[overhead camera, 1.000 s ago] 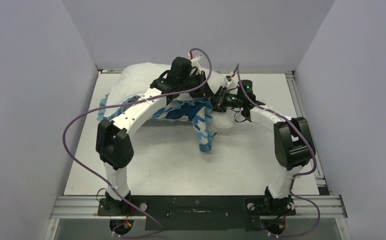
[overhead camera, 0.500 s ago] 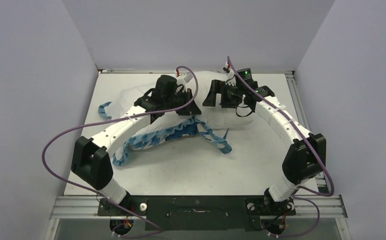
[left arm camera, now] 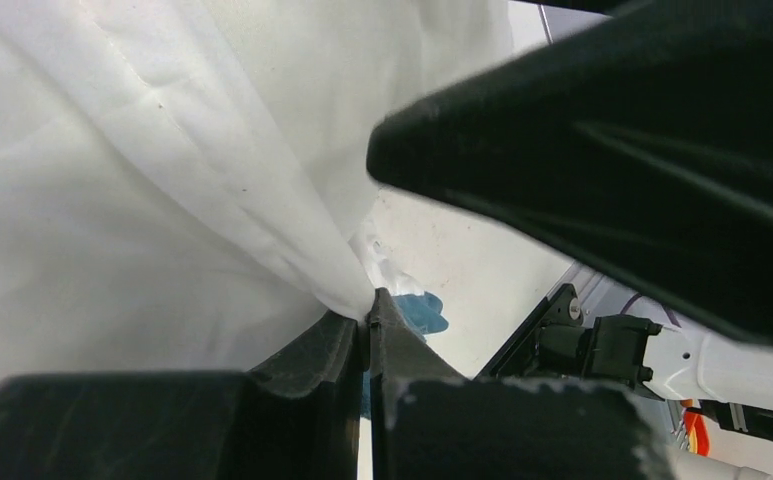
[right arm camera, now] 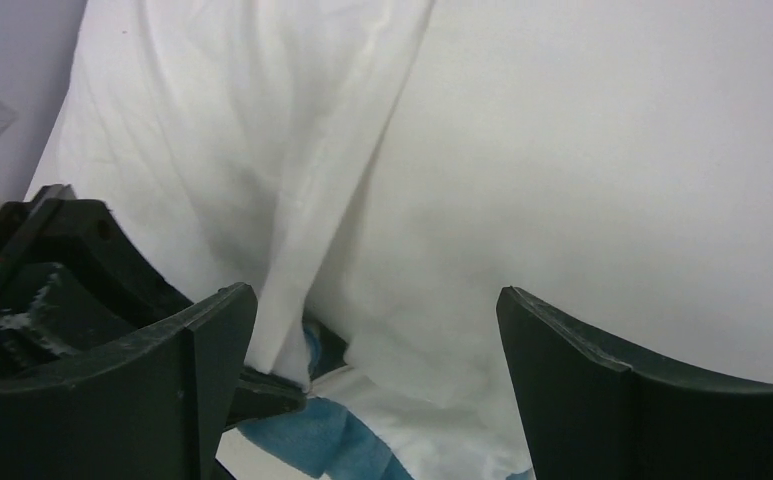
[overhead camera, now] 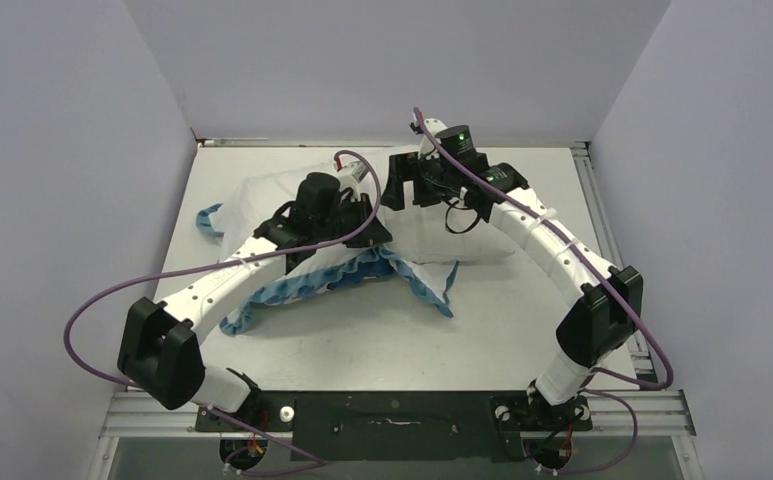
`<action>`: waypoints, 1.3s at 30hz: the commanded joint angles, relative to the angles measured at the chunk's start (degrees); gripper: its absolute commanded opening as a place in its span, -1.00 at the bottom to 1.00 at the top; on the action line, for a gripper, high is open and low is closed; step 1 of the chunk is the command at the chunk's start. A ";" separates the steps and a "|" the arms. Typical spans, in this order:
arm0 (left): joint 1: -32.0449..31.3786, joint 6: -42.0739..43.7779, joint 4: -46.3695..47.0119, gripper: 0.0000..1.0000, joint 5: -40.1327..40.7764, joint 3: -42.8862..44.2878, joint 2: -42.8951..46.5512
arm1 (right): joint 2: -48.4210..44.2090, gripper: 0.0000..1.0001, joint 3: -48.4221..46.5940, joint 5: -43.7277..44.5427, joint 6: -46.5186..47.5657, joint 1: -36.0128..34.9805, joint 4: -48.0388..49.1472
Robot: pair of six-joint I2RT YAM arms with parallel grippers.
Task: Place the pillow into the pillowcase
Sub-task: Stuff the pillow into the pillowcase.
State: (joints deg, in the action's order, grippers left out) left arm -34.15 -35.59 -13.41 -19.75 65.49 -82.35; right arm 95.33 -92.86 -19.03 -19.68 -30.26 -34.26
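Observation:
The white pillow (overhead camera: 267,195) lies across the back of the table. The pillowcase (overhead camera: 292,290) shows as blue ruffled trim along the pillow's near side and at its left end. My left gripper (overhead camera: 380,236) is raised at the pillow's near edge. In the left wrist view it (left arm camera: 369,300) is shut on a taut fold of the pillowcase (left arm camera: 182,200), with blue trim showing at the jaws. My right gripper (overhead camera: 394,190) hovers just behind it, open. In the right wrist view it (right arm camera: 374,293) holds nothing, with plump white pillow (right arm camera: 612,150) below and the pulled pillowcase fold (right arm camera: 332,170) to the left.
The white table (overhead camera: 382,340) is boxed in by lavender walls on three sides, with a metal rail (overhead camera: 602,200) along its right edge. Purple cables loop from both arms. A loose blue ruffle end (overhead camera: 442,295) trails toward the table's middle.
The right gripper has opened, let go of the cloth and risen over the pillow. The left arm has dropped and pulled back, and still holds the pillowcase up.

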 commanded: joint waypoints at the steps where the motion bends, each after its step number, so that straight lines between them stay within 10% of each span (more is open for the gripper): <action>1: -0.51 -0.98 3.91 -1.00 0.38 0.28 3.35 | 1.45 0.75 -2.21 -1.07 0.42 -1.28 2.18; 5: -0.51 -0.32 5.06 -1.00 1.17 1.62 4.35 | 8.79 0.55 0.14 -8.70 -4.40 -0.52 0.50; 12: -0.57 1.99 9.76 -1.00 0.74 8.62 3.53 | 15.73 -0.43 7.28 -30.58 -19.44 0.96 14.14; 18: -1.89 0.37 13.65 -1.00 -8.73 21.23 -3.82 | 12.88 -0.89 25.05 -46.11 -50.15 1.07 62.76; 23: -10.01 11.39 -2.92 -1.00 -12.36 37.80 -13.02 | 14.79 -0.90 30.43 -48.51 -63.54 -0.85 88.02; 27: -11.56 14.28 -10.16 -1.00 -9.89 37.67 -13.52 | 12.35 -0.90 30.42 -45.66 -52.57 0.41 76.07; 32: -11.36 17.20 -8.99 -1.00 1.11 25.24 -5.00 | 7.44 -0.85 14.38 -28.43 -12.95 3.39 15.71; 39: -10.42 19.04 -9.10 0.25 13.96 14.82 6.77 | -1.07 0.17 9.49 -9.13 -2.56 7.64 -1.18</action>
State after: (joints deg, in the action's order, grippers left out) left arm -44.66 -18.48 -29.82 -12.62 81.87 -83.92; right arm 100.25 -81.32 -43.88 -34.76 -25.36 -18.52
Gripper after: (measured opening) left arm 0.494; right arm 0.498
